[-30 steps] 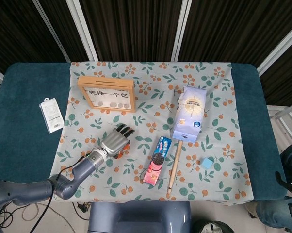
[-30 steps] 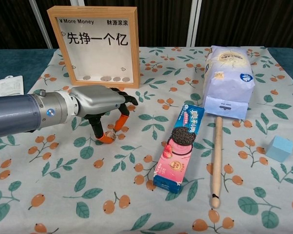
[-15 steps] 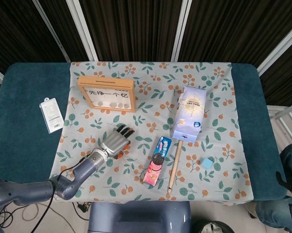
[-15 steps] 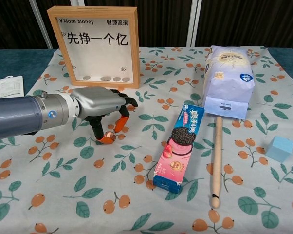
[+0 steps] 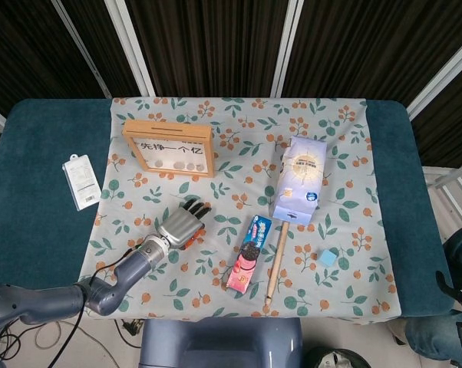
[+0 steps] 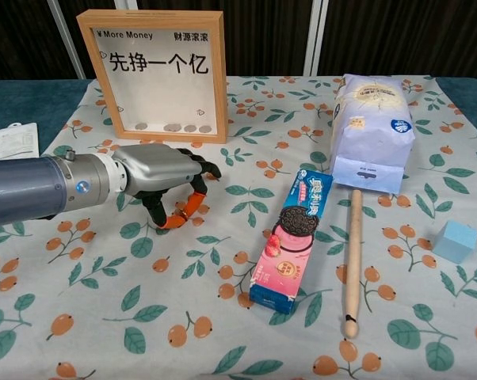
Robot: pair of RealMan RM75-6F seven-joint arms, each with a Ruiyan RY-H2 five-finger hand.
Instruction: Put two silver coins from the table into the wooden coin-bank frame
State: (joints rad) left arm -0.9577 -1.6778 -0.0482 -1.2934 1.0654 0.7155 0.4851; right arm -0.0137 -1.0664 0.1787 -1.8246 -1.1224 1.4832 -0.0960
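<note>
Your frame (image 6: 157, 75) stands upright, long side running left-right, while your left hand (image 6: 163, 178) curls its fingertips (image 6: 192, 203) narrowly onto the cloth (image 6: 223, 332).

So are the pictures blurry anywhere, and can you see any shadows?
Chest view: sharp and evenly lit, with a soft shadow under the left hand on the tablecloth. Head view: also clear, but things look small, so the coins in the wooden frame are just tiny grey dots.
</note>
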